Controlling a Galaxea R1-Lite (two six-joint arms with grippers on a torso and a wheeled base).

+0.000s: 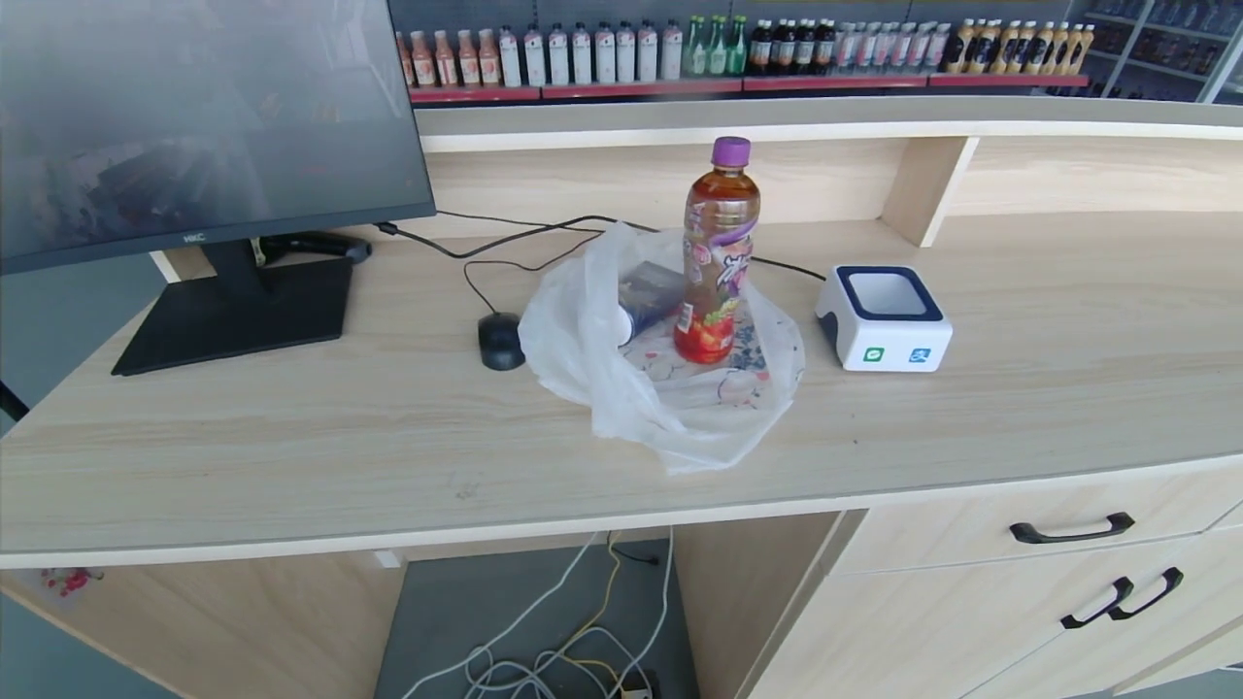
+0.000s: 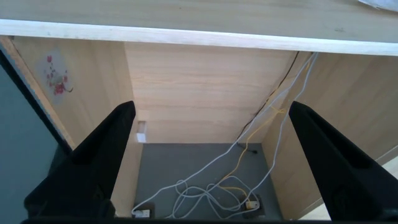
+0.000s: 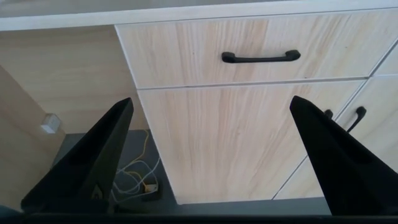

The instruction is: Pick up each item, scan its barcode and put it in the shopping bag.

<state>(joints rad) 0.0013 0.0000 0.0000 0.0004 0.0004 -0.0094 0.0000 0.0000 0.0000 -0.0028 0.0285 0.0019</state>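
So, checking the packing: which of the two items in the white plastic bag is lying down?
The dark cylindrical container, resting on its side; the purple-capped brown drink bottle beside it stands upright.

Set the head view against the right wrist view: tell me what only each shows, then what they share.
Head view only: the bottle standing on the spread shopping bag, the scanner beside it, the monitor and mouse. Right wrist view only: the right gripper, fingers apart. Both: the top drawer's black handle and the floor cables.
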